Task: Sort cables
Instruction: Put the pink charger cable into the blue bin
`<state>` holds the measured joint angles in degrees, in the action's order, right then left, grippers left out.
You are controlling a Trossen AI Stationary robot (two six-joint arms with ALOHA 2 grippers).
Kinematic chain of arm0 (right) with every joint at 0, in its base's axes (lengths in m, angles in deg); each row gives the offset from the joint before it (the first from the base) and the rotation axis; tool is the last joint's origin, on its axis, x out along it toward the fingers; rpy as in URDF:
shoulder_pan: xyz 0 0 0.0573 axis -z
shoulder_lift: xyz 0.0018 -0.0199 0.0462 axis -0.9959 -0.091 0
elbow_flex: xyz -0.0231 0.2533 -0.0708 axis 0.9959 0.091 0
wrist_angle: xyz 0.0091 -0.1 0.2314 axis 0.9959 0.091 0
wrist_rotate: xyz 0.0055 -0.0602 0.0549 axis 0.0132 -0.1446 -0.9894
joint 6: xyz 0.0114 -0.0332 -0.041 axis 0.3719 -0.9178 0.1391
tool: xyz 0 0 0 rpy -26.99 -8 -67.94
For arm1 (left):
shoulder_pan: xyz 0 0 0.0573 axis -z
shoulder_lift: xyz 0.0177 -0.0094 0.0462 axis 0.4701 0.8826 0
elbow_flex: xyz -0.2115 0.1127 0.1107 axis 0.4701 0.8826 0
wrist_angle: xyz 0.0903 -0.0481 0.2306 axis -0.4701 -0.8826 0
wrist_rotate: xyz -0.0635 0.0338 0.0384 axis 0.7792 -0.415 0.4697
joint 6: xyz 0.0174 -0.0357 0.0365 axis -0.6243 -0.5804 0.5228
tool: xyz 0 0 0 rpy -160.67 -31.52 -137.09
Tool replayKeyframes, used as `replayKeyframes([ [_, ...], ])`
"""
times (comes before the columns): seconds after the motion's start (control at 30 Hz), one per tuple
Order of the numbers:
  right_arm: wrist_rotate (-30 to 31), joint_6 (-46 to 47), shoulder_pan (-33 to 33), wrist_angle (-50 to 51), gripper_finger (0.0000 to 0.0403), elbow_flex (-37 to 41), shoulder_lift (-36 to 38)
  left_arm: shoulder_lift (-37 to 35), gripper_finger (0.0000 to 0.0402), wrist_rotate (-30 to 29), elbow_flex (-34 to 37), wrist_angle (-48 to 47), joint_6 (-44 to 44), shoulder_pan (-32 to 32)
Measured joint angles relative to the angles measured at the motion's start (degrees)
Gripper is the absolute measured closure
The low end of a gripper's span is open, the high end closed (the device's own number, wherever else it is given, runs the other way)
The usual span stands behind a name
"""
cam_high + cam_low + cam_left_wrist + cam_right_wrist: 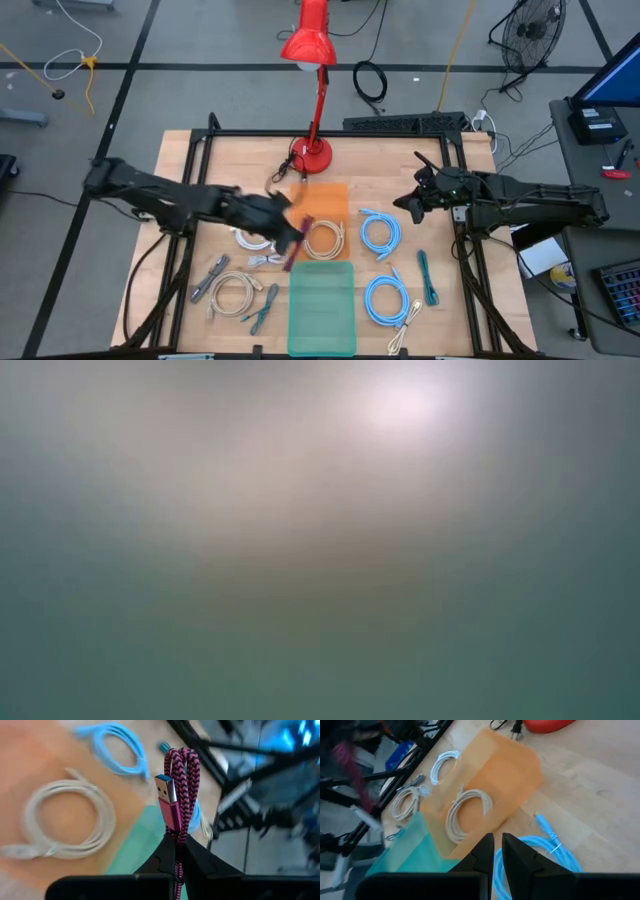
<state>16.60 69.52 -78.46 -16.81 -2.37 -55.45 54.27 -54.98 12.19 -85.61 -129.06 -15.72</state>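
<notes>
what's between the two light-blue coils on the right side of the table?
Bare wood only. In the high view, the upper light-blue coil and lower light-blue coil are apart, nothing lying in the gap.

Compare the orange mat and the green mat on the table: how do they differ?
The orange mat holds one beige coil; the green mat holds no cable. The orange mat lies nearer the red lamp, the green mat at the table's near edge. Both are flat, translucent rectangles.
</notes>
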Motion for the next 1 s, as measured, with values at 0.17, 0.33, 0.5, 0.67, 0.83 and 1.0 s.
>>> replayKeyframes([
  [0.17, 0.02, -0.87, 0.54, 0.28, 0.0373, 0.0, -0.34, 13.22, 0.0393, 1.28, -17.34, -15.2, 8.91, 1.44],
  [0.33, 0.06, -1.12, 1.38, 0.38, 0.0373, 1.02, -0.29, 20.96, 0.0393, 3.16, -24.92, -23.16, 16.76, 1.71],
  [0.5, 0.0, -0.73, 2.65, 0.05, 0.0373, 4.0, -0.32, 25.62, 0.0393, 8.78, -26.92, -21.9, 20.96, 0.69],
  [0.67, -0.18, 3.13, 3.09, 0.1, 0.0373, 6.98, -0.32, 28.16, 0.0393, 11.64, -27.55, -20.75, 23.94, 0.61],
  [0.83, -1.64, 4.3, 3.09, -0.12, 0.0373, 8.24, -0.32, 29.92, 0.0393, 12.92, -27.55, -21.52, 27.38, 1.0],
  [1.0, -1.69, 4.3, 3.09, -2.03, 0.0373, 8.33, -0.32, 30.56, 0.0394, 12.89, -27.55, -20.42, 30.9, 1.01],
])
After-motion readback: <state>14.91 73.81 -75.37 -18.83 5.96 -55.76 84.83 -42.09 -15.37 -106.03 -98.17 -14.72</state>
